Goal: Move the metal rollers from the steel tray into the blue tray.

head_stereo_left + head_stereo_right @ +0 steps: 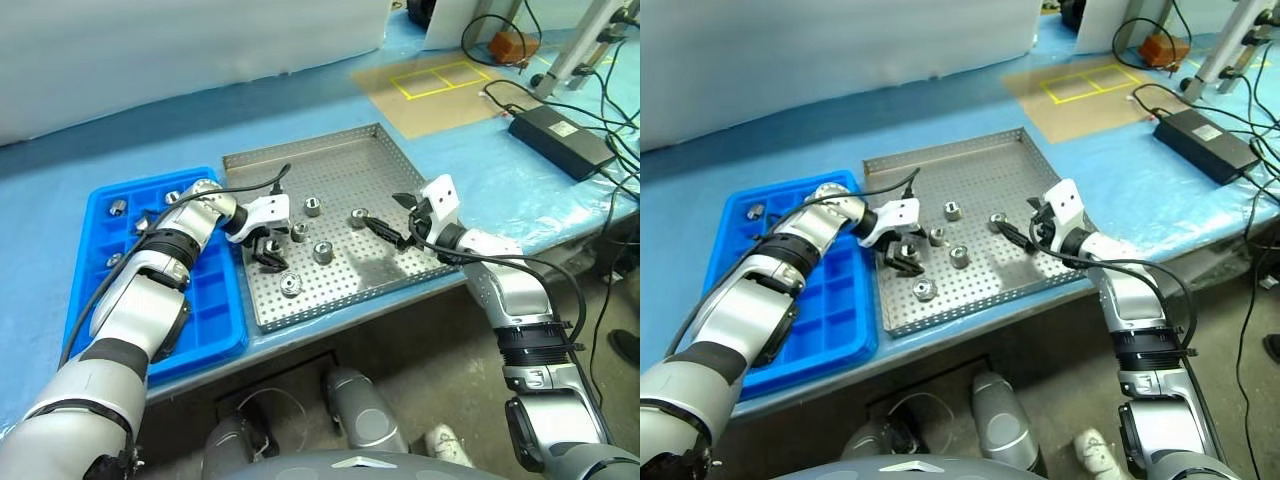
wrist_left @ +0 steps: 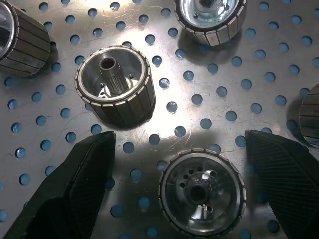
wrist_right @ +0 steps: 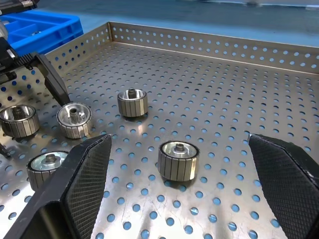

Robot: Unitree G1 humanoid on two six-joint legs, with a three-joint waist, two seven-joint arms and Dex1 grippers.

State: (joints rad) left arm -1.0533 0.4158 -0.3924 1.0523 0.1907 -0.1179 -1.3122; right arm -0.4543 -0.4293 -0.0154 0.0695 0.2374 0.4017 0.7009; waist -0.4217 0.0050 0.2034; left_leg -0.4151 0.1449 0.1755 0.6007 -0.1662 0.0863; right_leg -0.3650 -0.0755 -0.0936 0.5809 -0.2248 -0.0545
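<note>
Steel rollers (image 1: 322, 252) are found in two places: several are scattered upright on the perforated floor of the steel tray (image 1: 340, 165), and a few are already lodged in the far compartments of the blue tray (image 1: 215, 320). In the steel tray, six can be counted, grouped toward the side nearest the blue tray, each apart from its neighbours.

One roller (image 2: 202, 191) is framed between the two fingers of the left pincer (image 1: 264, 250), which is held wide and pointed steeply down over the tray floor. No contact between fingers (image 2: 75, 194) and roller can be seen; nothing is gripped. The stance is judged to be a lining-up for a grasp, with the jaws set either side of the cylinder so that they can close on its ribbed wall. A second roller (image 2: 114, 84) stands just beyond it and could be knocked if the descent drifts.

The right pincer (image 1: 398, 222) is likewise held wide and empty, nearly level above the tray's right part, with another roller (image 3: 178, 160) lying between its fingers further ahead. It is judged to be waiting clear of the left arm's work.

Both trays are set side by side, touching or nearly so, on the blue-covered table (image 1: 120, 160), which keeps the carry short.
</note>
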